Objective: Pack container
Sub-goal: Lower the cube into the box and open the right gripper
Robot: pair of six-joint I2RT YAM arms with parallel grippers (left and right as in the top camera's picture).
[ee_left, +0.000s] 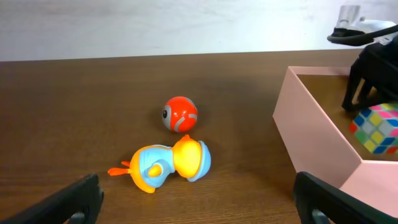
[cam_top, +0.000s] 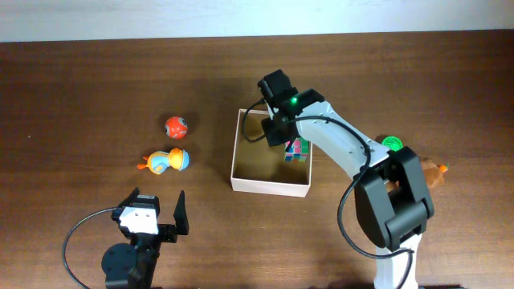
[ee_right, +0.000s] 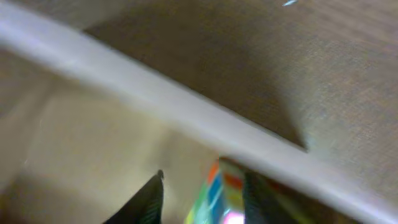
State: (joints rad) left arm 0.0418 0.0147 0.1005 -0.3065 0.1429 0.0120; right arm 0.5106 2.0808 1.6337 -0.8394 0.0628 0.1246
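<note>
Container sits on the brown worktop, right of centre in the overhead view. It is open-topped, with pale walls and a tan floor. The right gripper reaches into it from the far side, over the far-middle part of the floor and inside the walls.

A multicoloured puzzle cube lies inside, against the right wall, just beside those fingers. In the right wrist view the two dark fingers stand partly apart. The cube shows in the gap, closer to one finger, with clear space on the other side. That frame is blurred, so contact with the cube cannot be told. The container's pale rim runs diagonally above the fingers.

The left gripper is raised over the near-left worktop, well apart from the container, with its fingers spread wide and nothing between them. In the left wrist view, finger tips show at both bottom corners, and the container wall is off to the right with the cube visible inside.

Loose on the worktop, left of the container:
- a red ball
- a duck toy in orange, yellow and blue, on its side, nearer the left gripper

Both lie apart from the container and between it and the left fingers in the left wrist view.

A green round item and an orange-brown toy lie by the right arm, partly hidden.
</note>
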